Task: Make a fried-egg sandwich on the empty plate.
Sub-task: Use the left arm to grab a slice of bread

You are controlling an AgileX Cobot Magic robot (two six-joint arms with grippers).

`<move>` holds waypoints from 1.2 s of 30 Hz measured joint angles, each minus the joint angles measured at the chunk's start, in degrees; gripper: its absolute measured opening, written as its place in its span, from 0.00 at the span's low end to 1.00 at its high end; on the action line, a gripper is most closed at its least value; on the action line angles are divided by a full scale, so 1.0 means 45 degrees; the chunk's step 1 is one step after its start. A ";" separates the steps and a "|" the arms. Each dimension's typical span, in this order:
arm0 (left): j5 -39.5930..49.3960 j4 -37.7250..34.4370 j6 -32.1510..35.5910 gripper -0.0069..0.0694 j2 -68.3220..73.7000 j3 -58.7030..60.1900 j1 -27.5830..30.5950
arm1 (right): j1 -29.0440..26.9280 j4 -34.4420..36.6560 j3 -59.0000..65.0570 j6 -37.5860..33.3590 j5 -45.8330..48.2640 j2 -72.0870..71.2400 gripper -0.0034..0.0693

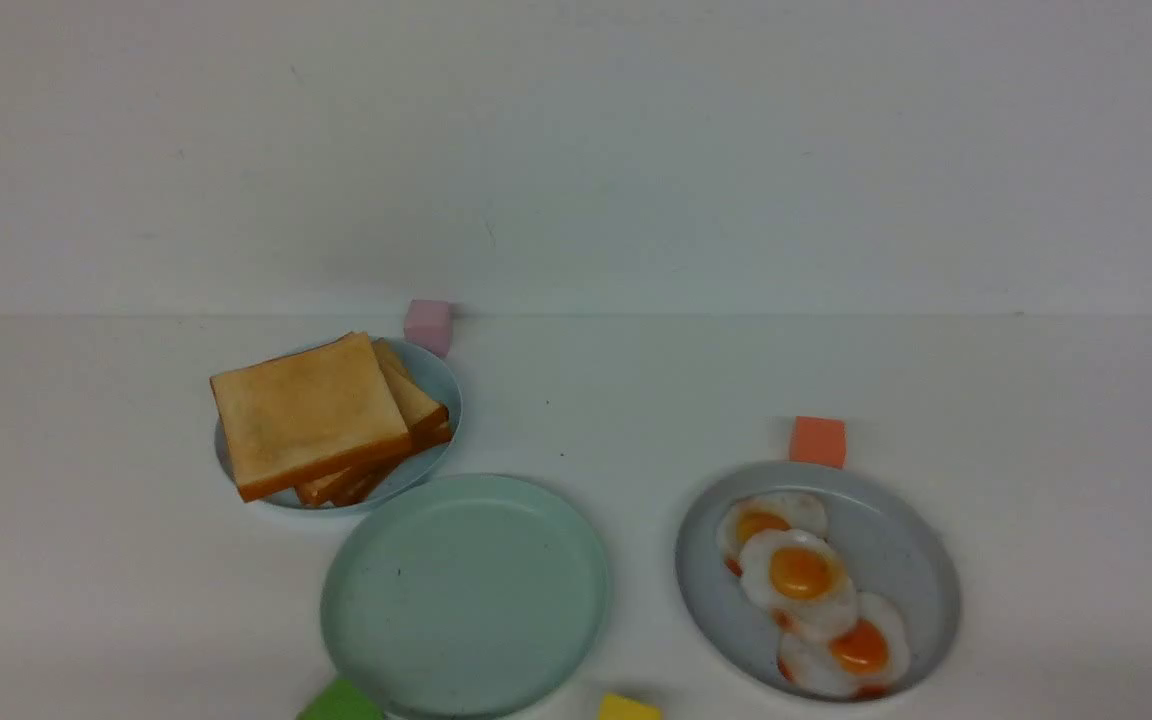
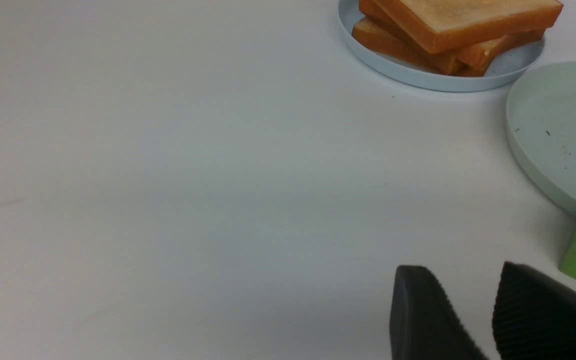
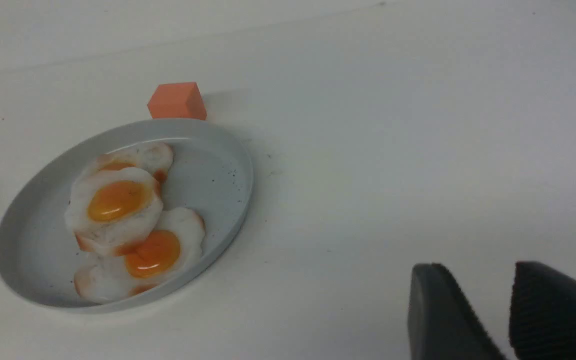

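Note:
The empty mint-green plate (image 1: 466, 595) sits at the front centre; its rim shows in the left wrist view (image 2: 528, 165). A pile of toast slices (image 1: 321, 415) lies on a light-blue plate (image 1: 436, 375) behind it to the left, also in the left wrist view (image 2: 458, 25). Three fried eggs (image 1: 801, 580) overlap on a grey-blue plate (image 1: 921, 580) at the right, also in the right wrist view (image 3: 123, 210). No sandwich is in view. My left gripper (image 2: 460, 272) and right gripper (image 3: 473, 270) are open and empty over bare table, out of the front view.
A pink cube (image 1: 428, 325) stands behind the toast plate. An orange cube (image 1: 817, 441) stands behind the egg plate. A green block (image 1: 341, 700) and a yellow block (image 1: 628, 708) lie at the front edge by the mint plate.

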 joint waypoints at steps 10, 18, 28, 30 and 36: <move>0.0000 0.0000 0.0000 0.40 0.0000 0.0000 0.0000 | 0.0000 0.0000 0.0000 0.0000 0.0000 0.0000 0.38; 0.0000 0.0000 0.0000 0.40 0.0000 0.0000 0.0000 | 0.0000 0.0000 0.0000 0.0000 0.0000 0.0000 0.38; 0.0000 0.0000 0.0000 0.40 0.0000 0.0000 0.0000 | 0.0000 0.0000 0.0000 0.0000 0.0000 0.0000 0.38; 0.0000 0.0000 0.0000 0.40 0.0000 0.0000 0.0000 | 0.0000 0.0000 0.0000 0.0000 0.0000 0.0000 0.38; -0.0198 0.0000 0.0000 0.40 0.0000 0.0029 0.0000 | 0.0000 0.0000 0.0028 0.0000 -0.0215 0.0000 0.38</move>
